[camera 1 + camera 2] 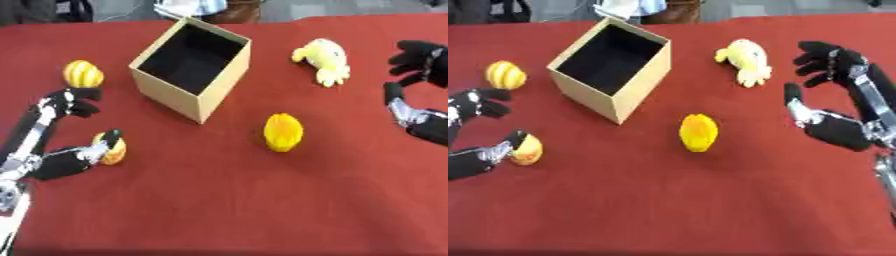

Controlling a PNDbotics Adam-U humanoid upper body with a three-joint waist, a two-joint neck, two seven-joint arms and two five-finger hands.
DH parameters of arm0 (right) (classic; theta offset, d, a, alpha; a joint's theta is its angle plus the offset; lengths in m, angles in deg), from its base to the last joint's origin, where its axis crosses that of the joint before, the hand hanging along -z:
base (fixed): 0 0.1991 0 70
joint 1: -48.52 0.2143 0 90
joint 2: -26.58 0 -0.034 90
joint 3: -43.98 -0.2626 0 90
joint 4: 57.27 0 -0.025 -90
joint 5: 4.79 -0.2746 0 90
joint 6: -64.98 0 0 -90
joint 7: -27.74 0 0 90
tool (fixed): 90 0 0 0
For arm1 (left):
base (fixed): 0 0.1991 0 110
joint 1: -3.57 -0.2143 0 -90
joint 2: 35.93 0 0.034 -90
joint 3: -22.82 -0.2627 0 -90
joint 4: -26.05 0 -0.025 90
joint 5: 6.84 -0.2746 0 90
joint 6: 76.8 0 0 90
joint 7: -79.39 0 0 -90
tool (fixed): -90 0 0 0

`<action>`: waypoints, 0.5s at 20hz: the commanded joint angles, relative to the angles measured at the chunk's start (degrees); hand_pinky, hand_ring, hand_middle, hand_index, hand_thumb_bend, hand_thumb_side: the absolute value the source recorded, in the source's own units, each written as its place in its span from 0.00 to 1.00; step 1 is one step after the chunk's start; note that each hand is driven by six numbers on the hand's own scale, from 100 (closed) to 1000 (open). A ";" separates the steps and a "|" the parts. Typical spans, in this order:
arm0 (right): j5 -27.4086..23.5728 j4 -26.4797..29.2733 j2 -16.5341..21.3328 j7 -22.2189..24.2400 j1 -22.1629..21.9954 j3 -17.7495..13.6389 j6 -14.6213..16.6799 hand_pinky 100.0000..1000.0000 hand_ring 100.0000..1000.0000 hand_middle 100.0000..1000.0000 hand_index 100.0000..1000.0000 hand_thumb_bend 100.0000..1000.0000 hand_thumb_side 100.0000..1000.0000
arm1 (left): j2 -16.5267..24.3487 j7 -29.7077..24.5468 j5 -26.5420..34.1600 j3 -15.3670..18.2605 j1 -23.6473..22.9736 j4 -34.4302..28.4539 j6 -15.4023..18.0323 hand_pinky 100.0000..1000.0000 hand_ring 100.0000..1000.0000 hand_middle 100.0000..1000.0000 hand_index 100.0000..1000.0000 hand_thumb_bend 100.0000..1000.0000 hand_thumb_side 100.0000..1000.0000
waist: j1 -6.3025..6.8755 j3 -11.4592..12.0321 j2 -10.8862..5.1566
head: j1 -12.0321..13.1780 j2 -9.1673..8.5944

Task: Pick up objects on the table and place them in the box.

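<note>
An open cardboard box (226,82) with a dark inside stands at the back centre-left of the red table. A yellow striped round thing (83,73) lies to its left. A small orange thing (115,151) lies at the front left, and the thumb of my left hand (54,165) hovers above it. That hand's fingers are spread open toward the striped thing. An orange-yellow fruit-like thing (283,131) sits in the middle. A yellow plush toy (325,60) lies at the back right. My right hand (842,129) hovers open just right of the toy, holding nothing.
The red tablecloth (219,200) stretches bare across the whole front half. Beyond the table's far edge there is a grey floor, with some white and blue stuff (627,9) just behind the box.
</note>
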 commanded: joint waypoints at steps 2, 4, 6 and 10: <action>0.27 0.33 0.56 -0.09 0.25 -0.07 -0.09 0.60 0.69 0.68 0.88 0.04 0.23 | 1.37 -0.73 -1.62 0.36 0.34 -0.77 -0.21 0.69 0.67 0.71 0.84 0.38 0.31 | -0.10 -0.02 -1.21 | -0.17 0.65; 0.32 0.31 0.55 -0.06 0.23 -0.06 -0.08 0.60 0.69 0.68 0.88 0.04 0.23 | 1.45 -0.94 -2.22 0.41 0.37 -0.90 -0.33 0.69 0.67 0.71 0.84 0.38 0.31 | -0.08 -0.02 -1.20 | -0.16 0.66; 0.35 0.29 0.59 -0.04 0.22 -0.05 -0.08 0.60 0.69 0.68 0.88 0.04 0.23 | 1.54 -1.05 -2.47 0.37 0.43 -0.90 -0.44 0.71 0.70 0.73 0.86 0.39 0.26 | 0.00 -0.03 -1.19 | -0.15 0.66; 0.63 0.16 1.15 0.29 -0.05 0.05 -0.04 0.60 0.69 0.68 0.88 0.04 0.23 | 6.31 -4.00 -5.47 -1.88 3.34 1.66 -2.58 0.74 0.72 0.75 0.87 0.40 0.18 | 0.59 -0.13 -1.41 | 0.04 0.66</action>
